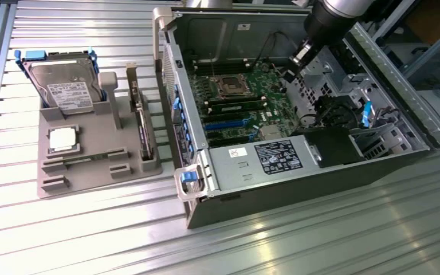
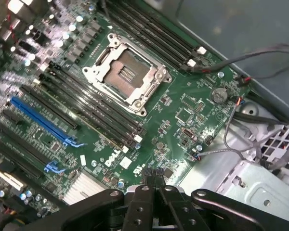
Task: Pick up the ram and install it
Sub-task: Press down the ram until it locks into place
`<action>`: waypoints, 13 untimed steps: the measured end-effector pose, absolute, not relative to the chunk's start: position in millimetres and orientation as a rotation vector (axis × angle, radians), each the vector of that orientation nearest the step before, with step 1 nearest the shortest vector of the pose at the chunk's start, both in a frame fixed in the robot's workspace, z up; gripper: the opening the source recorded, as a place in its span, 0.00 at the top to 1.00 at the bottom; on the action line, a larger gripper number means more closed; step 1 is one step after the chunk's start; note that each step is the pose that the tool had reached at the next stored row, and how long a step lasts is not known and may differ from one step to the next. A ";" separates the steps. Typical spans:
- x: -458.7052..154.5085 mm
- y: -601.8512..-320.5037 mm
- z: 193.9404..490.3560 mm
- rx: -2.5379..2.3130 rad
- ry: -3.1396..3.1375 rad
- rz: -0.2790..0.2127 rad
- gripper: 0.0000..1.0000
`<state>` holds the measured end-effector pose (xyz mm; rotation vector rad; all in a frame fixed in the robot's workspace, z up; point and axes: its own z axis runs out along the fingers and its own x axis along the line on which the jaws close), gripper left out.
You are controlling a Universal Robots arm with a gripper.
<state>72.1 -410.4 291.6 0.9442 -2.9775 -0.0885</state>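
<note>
Inside the open computer case (image 1: 204,197) on the slatted metal table (image 1: 297,246), the ram (image 1: 239,106) is judged already seated beside the CPU socket (image 2: 125,74), its long axis along the slots, while the gripper (image 2: 151,177) is held above the motherboard (image 2: 183,115), jaws together and empty.

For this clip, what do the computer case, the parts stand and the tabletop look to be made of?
Computer case: seemingly sheet metal, dull grey, with folded edges and punched vent holes; its blue latches look plastic.
Parts stand: probably moulded or printed plastic, matte grey-brown, with blocky slots and no shine.
Tabletop: likely aluminium, given the parallel ribbed slats and bright glare.
The claw hangs over the green motherboard.
</note>
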 end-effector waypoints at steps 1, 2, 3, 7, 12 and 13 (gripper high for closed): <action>72.1 -410.4 291.5 0.900 -2.992 -0.089 0.90; 72.1 -410.4 291.5 0.851 -3.007 -0.089 0.90; 72.1 -410.4 291.5 0.813 -3.019 -0.090 0.90; 72.1 -410.4 291.3 0.612 -3.069 -0.091 0.90; 72.1 -410.4 291.1 0.365 -3.113 -0.092 0.90; 72.1 -410.4 291.1 0.311 -3.120 -0.092 0.90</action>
